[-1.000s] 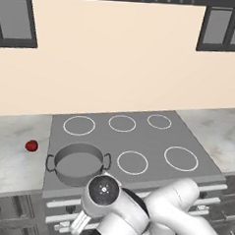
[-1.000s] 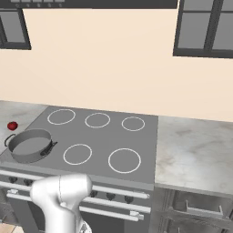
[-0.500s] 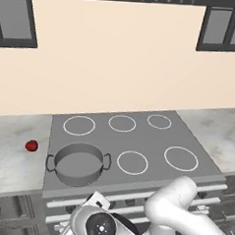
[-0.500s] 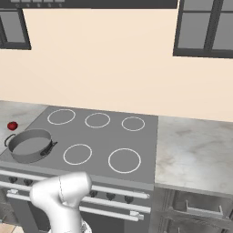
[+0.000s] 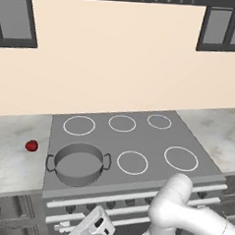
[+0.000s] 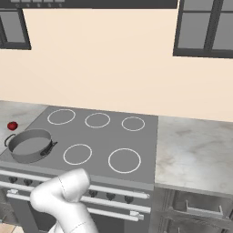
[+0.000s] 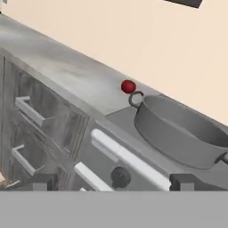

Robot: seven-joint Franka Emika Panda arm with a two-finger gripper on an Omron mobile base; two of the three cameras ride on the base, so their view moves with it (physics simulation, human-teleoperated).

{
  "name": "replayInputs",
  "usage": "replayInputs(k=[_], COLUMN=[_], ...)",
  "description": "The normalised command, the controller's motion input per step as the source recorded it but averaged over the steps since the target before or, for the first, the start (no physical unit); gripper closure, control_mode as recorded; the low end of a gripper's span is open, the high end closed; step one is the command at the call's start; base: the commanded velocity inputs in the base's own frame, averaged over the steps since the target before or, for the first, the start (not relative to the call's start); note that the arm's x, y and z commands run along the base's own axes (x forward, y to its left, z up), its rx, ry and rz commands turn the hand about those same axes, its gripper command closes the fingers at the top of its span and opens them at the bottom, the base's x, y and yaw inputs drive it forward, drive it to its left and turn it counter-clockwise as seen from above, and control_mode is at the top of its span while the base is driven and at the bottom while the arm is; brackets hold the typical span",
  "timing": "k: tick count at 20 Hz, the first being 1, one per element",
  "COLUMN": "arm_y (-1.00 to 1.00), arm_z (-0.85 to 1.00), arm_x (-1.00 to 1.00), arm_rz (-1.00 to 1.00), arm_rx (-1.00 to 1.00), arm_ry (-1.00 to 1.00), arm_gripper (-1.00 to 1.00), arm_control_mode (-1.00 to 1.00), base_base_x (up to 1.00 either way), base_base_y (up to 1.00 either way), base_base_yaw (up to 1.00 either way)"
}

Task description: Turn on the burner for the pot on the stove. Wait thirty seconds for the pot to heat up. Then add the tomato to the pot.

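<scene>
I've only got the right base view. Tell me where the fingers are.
Observer: Low, in front of the stove's front panel. In the hand view the fingers are spread wide with nothing between them.
Operator: Report what they're aimed at.
Observer: A dark knob sits just ahead, between the two tips and below the pot.
Operator: Say what's beside that knob.
Observer: In the hand view, grey drawer fronts with bar handles stand to its left, under the counter.

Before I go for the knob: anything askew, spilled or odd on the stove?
Nothing stands out. The pot sits upright and empty on the stove, the tomato rests on the counter beside it.
</scene>
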Motion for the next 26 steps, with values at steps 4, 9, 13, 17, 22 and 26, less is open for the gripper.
replayInputs(k=[4, 9, 13, 17, 22, 26], arm_y=[0.00, 0.00, 0.00, 0.00, 0.00, 0.13], arm_z=[-0.03, -0.02, -0.10, -0.05, 0.00, -0.21], arm_x=[0.00, 0.00, 0.00, 0.00, 0.00, 0.00], arm_rz=[0.00, 0.00, -0.05, -0.06, 0.00, -0.04], arm_rx=[0.30, 0.31, 0.29, 0.12, 0.00, 0.10], arm_ry=[-0.16, -0.12, -0.14, -0.07, 0.00, -0.01], arm_gripper=[-1.00, -1.00, -1.00, -1.00, -1.00, -1.00], arm_control_mode=[-1.00, -1.00, -1.00, -1.00, -1.00, -1.00], base_base_x=[0.00, 0.00, 0.00, 0.00, 0.00, 0.00], base_base_y=[0.00, 0.00, 0.00, 0.00, 0.00, 0.00], base_base_yaw=[0.00, 0.00, 0.00, 0.00, 0.00, 0.00])
